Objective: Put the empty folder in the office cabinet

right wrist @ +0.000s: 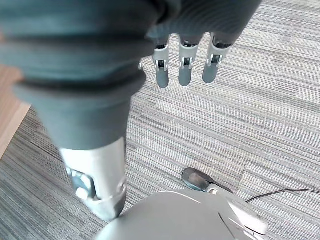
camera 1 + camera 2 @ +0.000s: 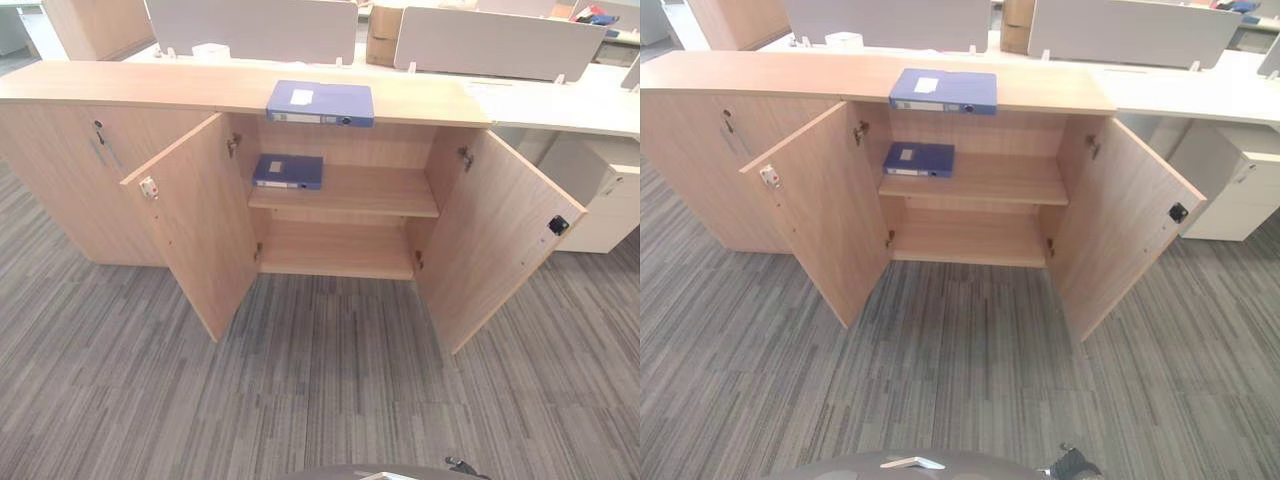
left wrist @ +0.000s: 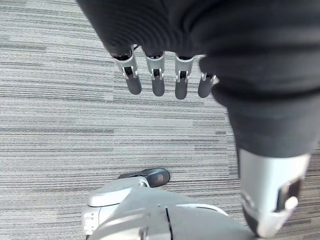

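1. Left eye view: a low wooden office cabinet [image 2: 240, 88] stands on grey striped carpet [image 2: 320, 390], with both doors of its right-hand section swung open toward the robot.
2. The left door [image 2: 195, 225] carries a small white latch near its upper outer corner; the right door [image 2: 495, 240] carries a small black one near its outer edge.
3. A blue folder [image 2: 320, 102] lies flat on the cabinet's top, directly above the open section, its spine facing forward and a white label on its cover.
4. A second blue folder [image 2: 288, 171] lies flat on the upper shelf [image 2: 370, 195] inside, at the shelf's left end close to the left door's hinge side.
5. The lower shelf [image 2: 340, 255] shows bare wood.
6. Behind the cabinet run grey desk partitions [image 2: 480, 42] and a white desktop [image 2: 560, 100].
7. Left wrist view: the left hand [image 3: 160, 75] hangs over the carpet, fingers straight and loosely spread, holding nothing.
8. Right wrist view: the right hand [image 1: 185, 62] likewise hangs above the carpet with straight, relaxed fingers and nothing in its grasp.
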### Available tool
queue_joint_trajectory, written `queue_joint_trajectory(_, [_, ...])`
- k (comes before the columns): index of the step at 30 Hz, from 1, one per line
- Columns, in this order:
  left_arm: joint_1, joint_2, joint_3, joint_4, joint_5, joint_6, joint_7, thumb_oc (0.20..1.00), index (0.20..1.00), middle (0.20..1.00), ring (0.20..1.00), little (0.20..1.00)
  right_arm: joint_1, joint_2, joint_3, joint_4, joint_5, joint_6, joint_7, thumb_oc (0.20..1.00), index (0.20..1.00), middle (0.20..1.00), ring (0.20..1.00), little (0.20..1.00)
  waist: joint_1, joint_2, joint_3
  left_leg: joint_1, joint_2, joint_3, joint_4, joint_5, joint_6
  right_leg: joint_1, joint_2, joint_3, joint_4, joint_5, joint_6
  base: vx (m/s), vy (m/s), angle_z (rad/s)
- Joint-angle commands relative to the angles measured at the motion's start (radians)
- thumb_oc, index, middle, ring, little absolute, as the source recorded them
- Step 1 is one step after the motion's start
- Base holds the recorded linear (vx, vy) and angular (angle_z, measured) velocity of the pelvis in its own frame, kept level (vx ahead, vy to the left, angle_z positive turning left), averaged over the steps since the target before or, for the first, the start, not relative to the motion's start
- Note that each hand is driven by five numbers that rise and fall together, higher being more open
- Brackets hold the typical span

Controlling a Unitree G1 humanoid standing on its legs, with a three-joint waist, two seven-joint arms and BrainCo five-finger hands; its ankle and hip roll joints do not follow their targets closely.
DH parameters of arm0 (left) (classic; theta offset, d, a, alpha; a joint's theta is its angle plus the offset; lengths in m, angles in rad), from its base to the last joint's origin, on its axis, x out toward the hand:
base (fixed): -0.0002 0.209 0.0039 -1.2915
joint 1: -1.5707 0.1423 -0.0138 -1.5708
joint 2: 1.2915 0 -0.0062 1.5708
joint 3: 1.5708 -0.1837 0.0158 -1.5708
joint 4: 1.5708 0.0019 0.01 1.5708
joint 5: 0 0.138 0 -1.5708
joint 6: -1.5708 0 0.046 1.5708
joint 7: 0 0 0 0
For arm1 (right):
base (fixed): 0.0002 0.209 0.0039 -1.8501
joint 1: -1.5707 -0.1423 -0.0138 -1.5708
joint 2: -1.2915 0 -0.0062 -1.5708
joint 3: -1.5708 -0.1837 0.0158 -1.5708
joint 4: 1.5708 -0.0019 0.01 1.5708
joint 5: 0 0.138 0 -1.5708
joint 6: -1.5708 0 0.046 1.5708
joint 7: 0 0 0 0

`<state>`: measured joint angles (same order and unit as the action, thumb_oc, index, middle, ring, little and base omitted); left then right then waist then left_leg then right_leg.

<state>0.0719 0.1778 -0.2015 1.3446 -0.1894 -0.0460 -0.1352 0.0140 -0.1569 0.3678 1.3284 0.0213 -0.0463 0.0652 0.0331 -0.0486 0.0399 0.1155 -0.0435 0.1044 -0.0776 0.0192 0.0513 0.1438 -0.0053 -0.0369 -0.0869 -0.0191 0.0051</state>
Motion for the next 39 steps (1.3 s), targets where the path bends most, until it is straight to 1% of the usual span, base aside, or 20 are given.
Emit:
queue_joint_trajectory(1, [-0.075,-0.026,0.006,0.087,-0.005,-0.007,0.007,1.0,1.0,1.0,1.0,1.0,-0.018,-0.031,0.046,0.014,-0.006,0.002,0.004,1.0,1.0,1.0,1.0,1.0,-0.013,0.031,0.002,0.033,0.03,-0.015,-0.01,-0.062,-0.058,-0.015,-0.005,-0.017,0.021,0.011,0.057,0.0,0.0,0.0])
queue_joint_trajectory(17, [-0.076,-0.025,0.014,0.077,-0.037,-0.009,0.015,1.0,1.0,1.0,1.0,1.0,-0.015,-0.036,0.051,-0.008,-0.008,-0.003,-0.007,1.0,1.0,1.0,1.0,1.0,-0.014,0.028,0.013,0.033,0.039,-0.014,-0.009,-0.061,-0.062,-0.021,0.002,-0.019,0.029,0.002,0.053,0.0,-0.003,0.0])
queue_joint_trajectory(19, [-0.076,-0.018,0.022,0.073,-0.047,-0.009,0.016,1.0,1.0,1.0,1.0,1.0,-0.016,-0.042,0.045,-0.022,-0.001,-0.005,-0.009,1.0,1.0,1.0,1.0,1.0,-0.013,0.026,0.022,0.024,0.043,-0.012,0.014,-0.065,-0.065,-0.029,0.004,-0.017,0.042,-0.002,0.05,-0.05,-0.075,0.0])
queue_joint_trajectory(21, [-0.076,-0.002,0.034,0.075,-0.053,-0.007,0.019,1.0,1.0,1.0,1.0,1.0,-0.026,-0.049,0.052,-0.05,0.005,-0.01,-0.007,1.0,1.0,1.0,1.0,1.0,-0.002,0.006,0.067,-0.105,0.059,0.001,0.23,-0.082,-0.09,-0.044,0.006,0.005,0.064,-0.014,0.029,-0.12,-0.117,-0.05])
queue_joint_trajectory(22, [-0.076,-0.002,0.034,0.075,-0.053,-0.007,0.019,1.0,1.0,1.0,1.0,1.0,-0.026,-0.048,0.051,-0.05,0.005,-0.01,-0.007,1.0,1.0,1.0,1.0,1.0,-0.003,0.007,0.065,-0.113,0.061,0.0,0.24,-0.087,-0.09,-0.047,0.007,0.004,0.065,-0.014,0.029,-0.13,-0.19,-0.22])
queue_joint_trajectory(23, [-0.085,0.009,0.031,0.066,-0.061,-0.004,0.022,1.0,1.0,1.0,1.0,1.0,-0.032,-0.06,0.053,-0.071,0.013,-0.01,-0.003,1.0,1.0,1.0,1.0,1.0,0.017,-0.009,0.115,-0.27,0.077,-0.015,0.501,-0.006,-0.106,-0.055,0.01,0.015,0.09,-0.016,0.007,-0.09,-0.141,-0.36])
queue_joint_trajectory(24, [-0.085,0.008,0.031,0.066,-0.061,-0.004,0.022,1.0,1.0,1.0,1.0,1.0,-0.032,-0.06,0.053,-0.071,0.013,-0.01,-0.003,1.0,1.0,1.0,1.0,1.0,0.016,-0.008,0.113,-0.274,0.078,-0.016,0.504,-0.007,-0.106,-0.057,0.011,0.014,0.09,-0.016,0.006,-0.14,-0.188,-0.32])
queue_joint_trajectory(25, [-0.092,0.008,0.023,0.063,-0.071,-0.005,0.028,1.0,1.0,1.0,1.0,1.0,-0.039,-0.068,0.054,-0.068,0.017,-0.006,-0.005,1.0,1.0,1.0,1.0,1.0,0.021,-0.011,0.138,-0.34,0.082,-0.032,0.557,0.039,-0.104,-0.061,0.011,0.011,0.101,-0.024,-0.003,0.04,-0.075,-0.19])
queue_joint_trajectory(26, [-0.088,0.008,0.026,0.07,-0.07,-0.001,0.025,1.0,1.0,1.0,1.0,1.0,-0.039,-0.074,0.056,-0.059,0.014,-0.003,-0.008,1.0,1.0,1.0,1.0,1.0,0.037,-0.006,0.149,-0.43,0.101,0.009,0.517,0.06,-0.089,-0.043,0.015,0.007,0.1,-0.051,-0.013,0.05,-0.071,-0.07])
queue_joint_trajectory(27, [-0.088,0.009,0.026,0.07,-0.07,-0.001,0.025,1.0,1.0,1.0,1.0,1.0,-0.039,-0.074,0.056,-0.059,0.014,-0.003,-0.008,1.0,1.0,1.0,1.0,1.0,0.038,-0.006,0.149,-0.431,0.102,0.01,0.522,0.054,-0.089,-0.042,0.015,0.007,0.102,-0.054,-0.013,0.3,0.066,0.03])
queue_joint_trajectory(28, [-0.051,-0.001,0.03,0.092,-0.055,0.0,0.017,1.0,1.0,1.0,1.0,1.0,-0.04,-0.081,0.044,-0.062,0.03,-0.005,-0.012,1.0,1.0,1.0,1.0,1.0,0.063,0.023,0.151,-0.468,0.126,0.01,0.374,0.126,-0.094,-0.018,0.041,0.02,0.105,-0.08,-0.018,0.32,0.14,0.13])
queue_joint_trajectory(29, [-0.027,-0.004,0.032,0.105,-0.038,0.001,0.014,1.0,1.0,1.0,1.0,1.0,-0.037,-0.089,0.041,-0.064,0.035,-0.008,-0.012,1.0,1.0,1.0,1.0,1.0,0.076,0.042,0.162,-0.482,0.134,0.006,0.267,0.201,-0.108,0.005,0.054,0.027,0.113,-0.103,-0.024,0.32,0.136,0.17])
queue_joint_trajectory(30, [-0.027,-0.004,0.032,0.105,-0.038,0.001,0.014,1.0,1.0,1.0,1.0,1.0,-0.037,-0.089,0.041,-0.064,0.035,-0.008,-0.012,1.0,1.0,1.0,1.0,1.0,0.076,0.042,0.162,-0.482,0.134,0.006,0.267,0.201,-0.108,0.005,0.054,0.027,0.113,-0.103,-0.024,0.22,0.086,0.15])
queue_joint_trajectory(31, [-0.021,-0.001,0.036,0.11,-0.029,0.003,0.014,1.0,1.0,1.0,1.0,1.0,-0.042,-0.093,0.042,-0.065,0.037,-0.01,-0.014,1.0,1.0,1.0,1.0,1.0,0.094,0.056,0.17,-0.526,0.141,0.0,0.194,0.228,-0.116,0.022,0.062,0.039,0.115,-0.116,-0.029,0.19,0.078,-0.04])
queue_joint_trajectory(32, [-0.02,0.001,0.039,0.112,-0.021,0.002,0.017,1.0,1.0,1.0,1.0,1.0,-0.049,-0.1,0.041,-0.065,0.039,-0.012,-0.014,1.0,1.0,1.0,1.0,1.0,0.112,0.057,0.184,-0.563,0.145,-0.008,0.126,0.241,-0.126,0.047,0.055,0.049,0.12,-0.135,-0.03,0.28,0.101,0.05])
queue_joint_trajectory(33, [-0.022,0.006,0.045,0.114,-0.017,0.001,0.019,1.0,1.0,1.0,1.0,1.0,-0.053,-0.103,0.037,-0.064,0.04,-0.013,-0.016,1.0,1.0,1.0,1.0,1.0,0.118,0.05,0.193,-0.57,0.14,0.001,0.074,0.249,-0.13,0.068,0.043,0.051,0.129,-0.157,-0.027,0.25,0.098,-0.13])
queue_joint_trajectory(34, [-0.023,0.009,0.049,0.115,-0.009,0.0,0.022,1.0,1.0,1.0,1.0,1.0,-0.056,-0.108,0.032,-0.063,0.04,-0.014,-0.018,1.0,1.0,1.0,1.0,1.0,0.124,0.051,0.198,-0.576,0.149,0.025,0.036,0.257,-0.135,0.089,0.037,0.055,0.131,-0.168,-0.024,0.24,0.109,-0.29])
queue_joint_trajectory(35, [-0.018,0.012,0.054,0.113,-0.001,-0.004,0.025,1.0,1.0,1.0,1.0,1.0,-0.057,-0.111,0.027,-0.06,0.039,-0.015,-0.019,1.0,1.0,1.0,1.0,1.0,0.128,0.055,0.192,-0.578,0.167,0.042,0.018,0.256,-0.136,0.106,0.037,0.064,0.132,-0.181,-0.02,0.34,0.197,-0.57])
queue_joint_trajectory(36, [-0.005,0.01,0.063,0.106,0.006,-0.008,0.029,1.0,1.0,1.0,1.0,1.0,-0.052,-0.115,0.018,-0.055,0.037,-0.016,-0.02,1.0,1.0,1.0,1.0,1.0,0.135,0.062,0.172,-0.572,0.203,0.086,0.001,0.268,-0.142,0.143,0.031,0.086,0.121,-0.199,-0.008,0.42,0.229,-0.57])
queue_joint_trajectory(39, [0.014,0.011,0.076,0.09,0.005,-0.013,0.036,1.0,1.0,1.0,1.0,1.0,-0.038,-0.117,0.005,-0.045,0.034,-0.017,-0.021,1.0,1.0,1.0,1.0,1.0,0.151,0.073,0.137,-0.561,0.257,0.116,0.006,0.309,-0.165,0.21,0.022,0.14,0.107,-0.237,-0.002,0.37,0.193,-0.48])
